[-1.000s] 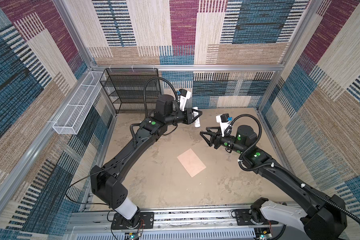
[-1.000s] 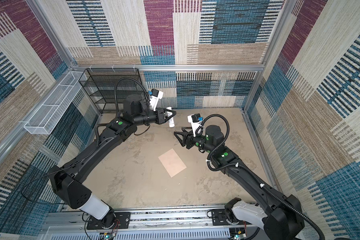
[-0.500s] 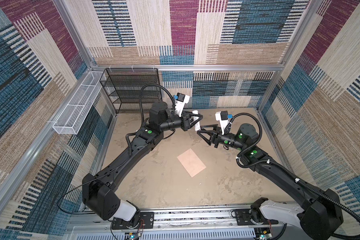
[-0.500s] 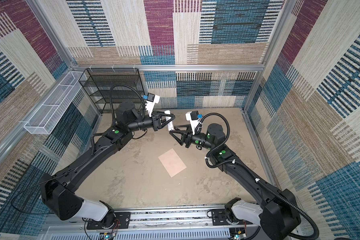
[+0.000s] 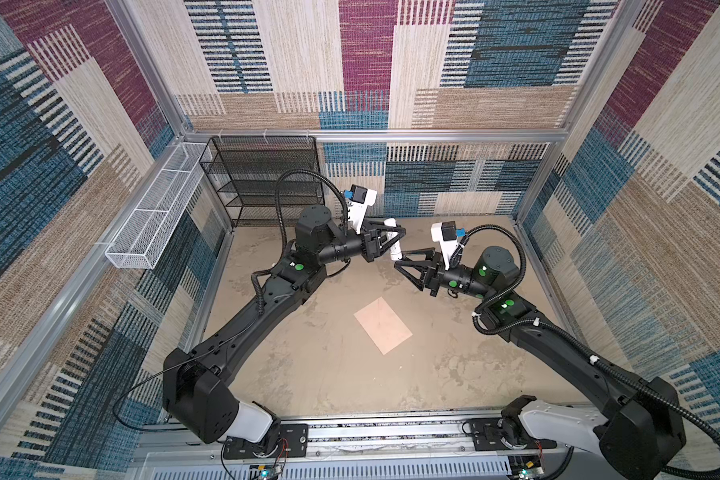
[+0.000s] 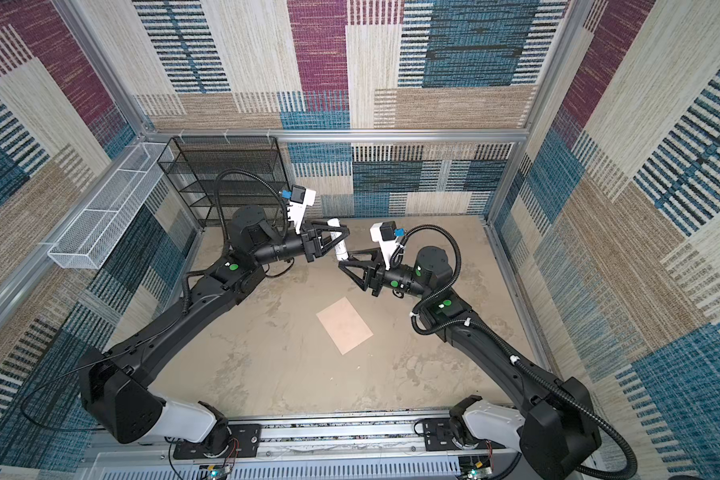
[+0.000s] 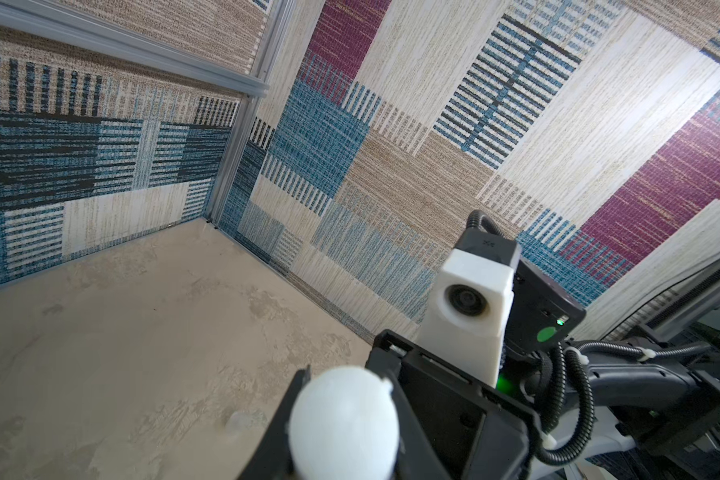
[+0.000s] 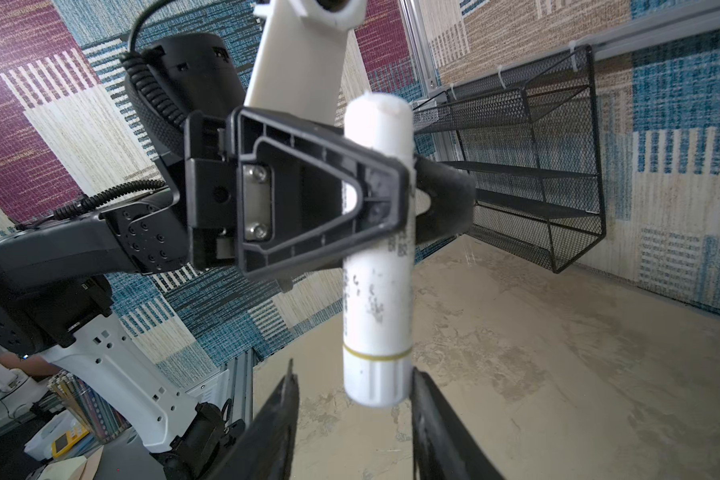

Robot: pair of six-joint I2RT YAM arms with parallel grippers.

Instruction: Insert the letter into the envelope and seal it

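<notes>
**Glue stick presented above the envelope, cap end between the open right jaws**

*Top views.* In both top views the envelope (image 5: 383, 325) lay flat on the table (image 5: 308, 374), with no flap showing. I saw the letter nowhere, so I could not tell whether it was already inside. Above the envelope, toward the back wall, my left gripper (image 5: 391, 243) was clamped across a white glue stick (image 5: 396, 250). It held the stick crosswise to the right gripper (image 5: 400, 262), whose jaws stood apart at the stick's lower end. I judged this hold to serve uncapping, with one arm anchoring the barrel while the other took the cap. Well beyond the envelope on the left arm's side, the black mesh rack (image 5: 267, 183) and the white wire basket (image 5: 154, 220) showed nothing on their shelves or in their compartments.

*Left wrist view.* The stick's rounded end filled the lower edge, with the left gripper's dark fingers (image 7: 275, 436) on either side of it. The right arm's camera mount (image 7: 470, 307) faced it from just beyond. The envelope was out of view.

*Right wrist view.* The left gripper gripped the barrel about midway. The cap end, marked by a yellowish band, hung between my right gripper's fingers (image 8: 429, 419). One finger was just beside the cap and the other was apart from it, so nothing was gripped yet. The envelope was out of view here as well.
</notes>
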